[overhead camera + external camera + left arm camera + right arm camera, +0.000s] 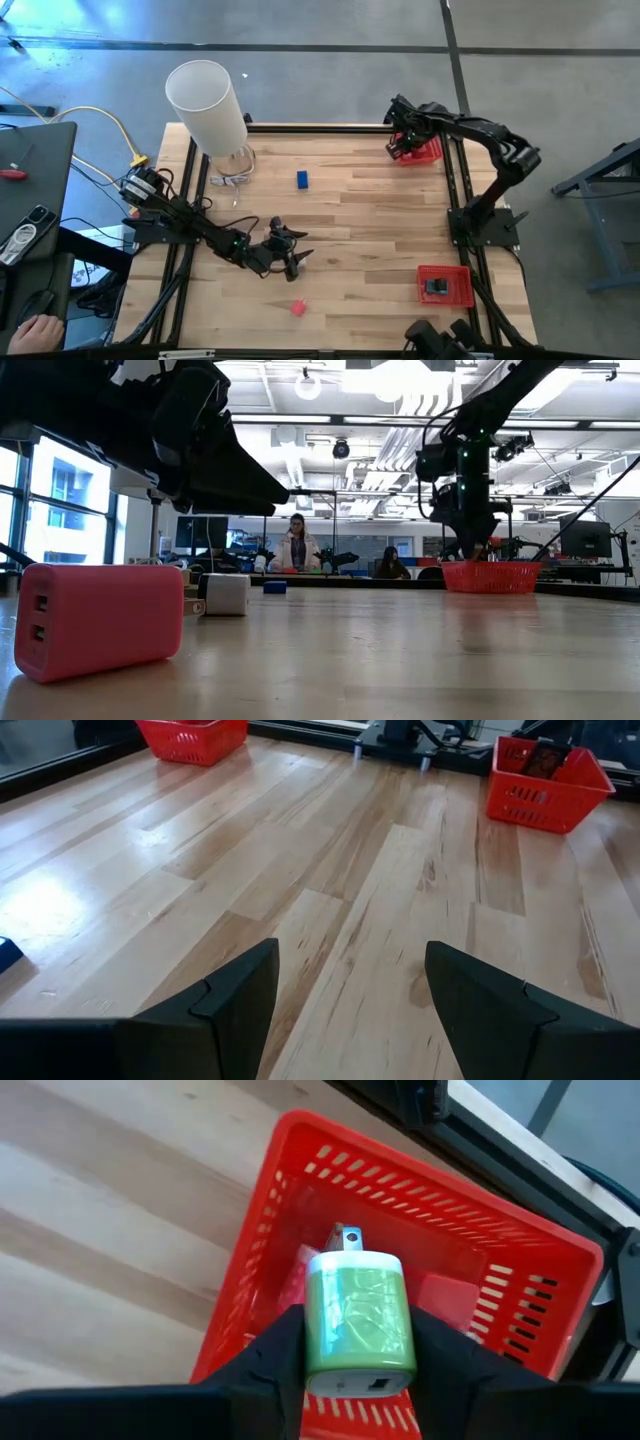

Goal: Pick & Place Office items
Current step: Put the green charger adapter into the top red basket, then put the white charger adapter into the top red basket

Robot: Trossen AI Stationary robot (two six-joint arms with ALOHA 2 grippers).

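Note:
My right gripper (355, 1330) is shut on a green charger plug (358, 1315) just above the far-right red tray (425, 152), which holds pink and red pieces (445, 1295). My left gripper (296, 248) stands open over the table's middle left, with nothing between its fingers (235, 995). A blue piece (302, 179) lies flat on the wood toward the far side. A pink charger (298, 308) lies near the front edge, large in the low view (100, 620). A small white cube (227, 593) rests farther back. My right gripper pinches the green plug by its two opposite side faces (312, 1330) between the two fingers. The fingers come from above, slanting down. The plug is lifted clear over the tray's opening, its metal prongs (347, 1235) pointing away from the gripper, down into the tray.
A tall white cylinder (205, 105) stands at the far left of the table. A second red tray (444, 285) with a black piece sits at the near right. Black rails (455, 190) run along the table's sides. People sit in the room beyond.

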